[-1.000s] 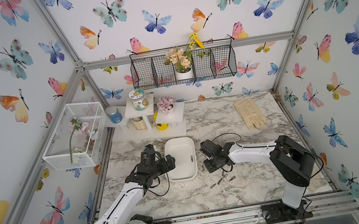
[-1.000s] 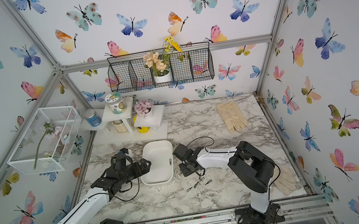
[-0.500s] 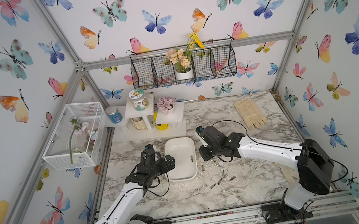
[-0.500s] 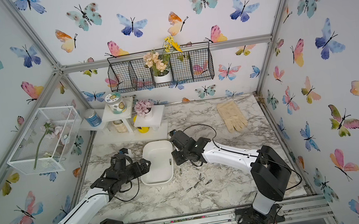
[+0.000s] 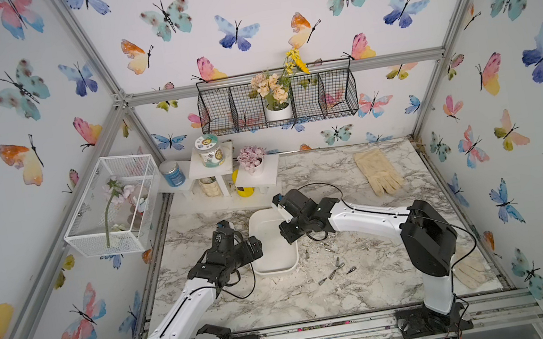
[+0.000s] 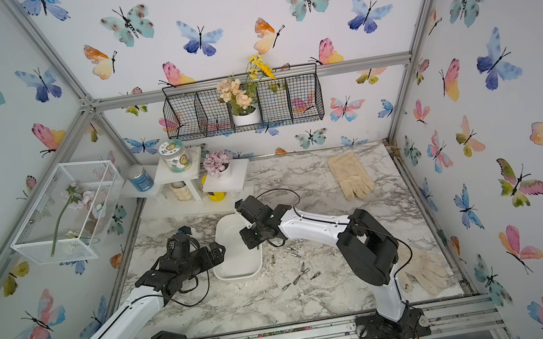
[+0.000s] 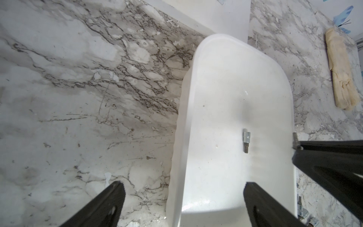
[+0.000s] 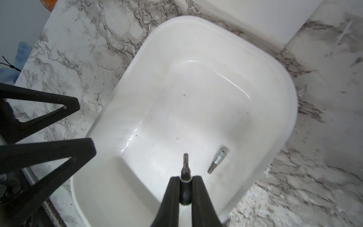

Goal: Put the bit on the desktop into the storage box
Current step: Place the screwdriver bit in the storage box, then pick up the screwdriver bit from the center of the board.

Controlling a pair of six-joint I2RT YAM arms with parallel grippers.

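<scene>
Bit [image 8: 185, 165] is pinched in the right gripper [image 8: 185, 179], jaws closed tight on its shank, tip sticking out over the inside of the white box [image 8: 196, 35]; can't tell if it touches the box floor. Left gripper [image 7: 182, 198] is spread wide and empty, straddling the box's long side wall: one finger [image 7: 106, 202] over the worktop [image 7: 68, 98], the other over the box interior. Second bit [image 8: 219, 158] lies flat on the box floor just beside the held one, and loose bits [image 5: 336, 270] lie on the worktop near the box, on the right arm's side.
</scene>
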